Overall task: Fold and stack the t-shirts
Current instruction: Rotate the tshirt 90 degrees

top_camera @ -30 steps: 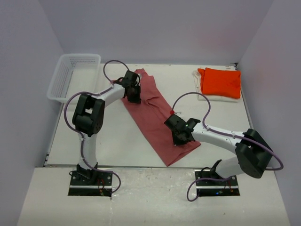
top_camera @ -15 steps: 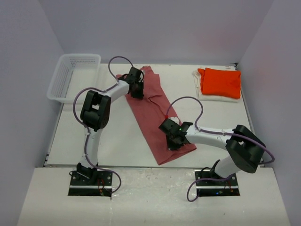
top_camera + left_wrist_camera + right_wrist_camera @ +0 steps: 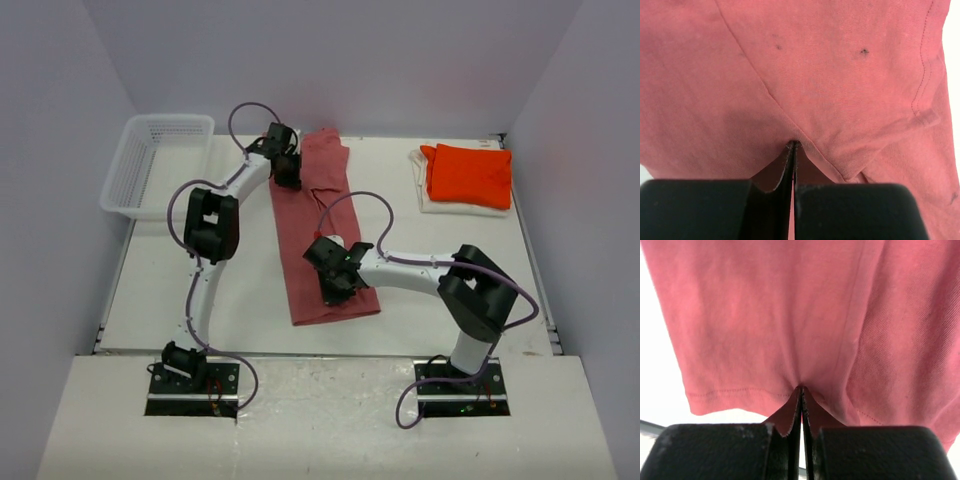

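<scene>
Top external view shows a dusty rose-red t-shirt (image 3: 300,240) lying in a long, narrow shape on the tabletop (image 3: 250,300). One end of it points away from the arms and the other end points toward them.

The left tool (image 3: 285,170) sits at the far end of this shirt, by its left edge. Its two fingers are pressed together and pinch a little fold of the red cloth. In the left wrist view the cloth rises in a small peak right at the finger tips.

The right tool (image 3: 335,285) sits at the near end of the shirt. Its fingers are pressed together too and pinch the cloth close to the hem.

Well apart from the rose-red shirt, on its right, a folded bright orange t-shirt (image 3: 470,175) lies on top of a folded white t-shirt (image 3: 430,203). On the rose-red shirt's left, a white mesh basket (image 3: 165,118) sits at the tabletop's edge.
</scene>
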Available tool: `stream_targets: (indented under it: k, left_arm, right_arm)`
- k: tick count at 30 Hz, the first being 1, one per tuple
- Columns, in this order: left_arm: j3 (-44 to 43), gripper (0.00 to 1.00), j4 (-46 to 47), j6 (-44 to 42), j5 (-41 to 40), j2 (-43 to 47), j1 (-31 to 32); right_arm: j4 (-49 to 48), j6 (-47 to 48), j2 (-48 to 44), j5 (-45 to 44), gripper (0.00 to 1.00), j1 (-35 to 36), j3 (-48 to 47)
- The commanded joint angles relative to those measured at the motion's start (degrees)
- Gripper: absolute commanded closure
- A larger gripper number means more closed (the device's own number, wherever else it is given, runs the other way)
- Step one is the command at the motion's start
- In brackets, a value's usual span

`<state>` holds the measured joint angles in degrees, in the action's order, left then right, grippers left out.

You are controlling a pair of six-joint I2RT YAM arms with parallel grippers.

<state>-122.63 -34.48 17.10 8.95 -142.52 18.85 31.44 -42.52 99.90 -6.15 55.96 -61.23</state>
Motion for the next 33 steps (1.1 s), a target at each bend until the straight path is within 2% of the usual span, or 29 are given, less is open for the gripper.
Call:
stream_targets:
  k: [1,7,12,17,19,24,25,26,29,30,33]
  left_arm:
    - [-3.6,1.00,-3.1,-4.0,-0.8,-2.1,-2.2]
    - [-4.5,1.00,-2.0,-4.6,1.9,-0.7,-3.2]
    - [-5.7,1.00,-2.3,-4.2,5.9,-1.4,-3.1]
    - [-1.1,1.00,-0.3,-3.5,4.6,0.0,-2.6]
    - [6.1,1.00,3.2,-3.0,4.2,4.7,-2.5]
    - [20.1,1.00,15.8,-1.7,-3.8,23.1,-0.6]
    - [24.2,0.98,19.4,-1.7,-5.2,26.3,0.0]
    - [25.7,0.93,20.4,-1.8,-6.0,31.7,0.3]
    - [28.8,0.84,21.8,-0.8,-7.0,39.6,2.3]
    - [29.1,0.82,21.0,-0.2,-6.2,40.7,2.6]
    - [31.8,0.80,19.0,3.1,-4.7,44.5,4.0]
  right_arm:
    - [2.2,1.8,1.5,2.6,1.00,0.9,-5.3]
    - [3.5,2.4,3.0,4.6,1.00,2.1,-10.5]
    - [3.7,1.7,2.9,5.4,1.00,3.9,-11.3]
    - [2.2,0.4,2.1,4.9,1.00,5.7,-10.0]
    - [2.1,0.5,1.4,1.5,1.00,6.6,-9.7]
    - [5.2,1.9,-1.7,-6.6,1.00,6.9,-10.3]
    - [5.6,1.9,-2.8,-7.9,1.00,6.9,-10.1]
    - [6.7,1.8,-3.9,-9.2,1.00,6.9,-10.0]
    - [10.6,0.6,-8.8,-15.4,1.00,6.7,-9.8]
    - [12.1,-0.3,-11.3,-20.1,1.00,6.5,-9.9]
    - [18.8,-4.1,-16.3,-23.6,1.00,2.8,-10.4]
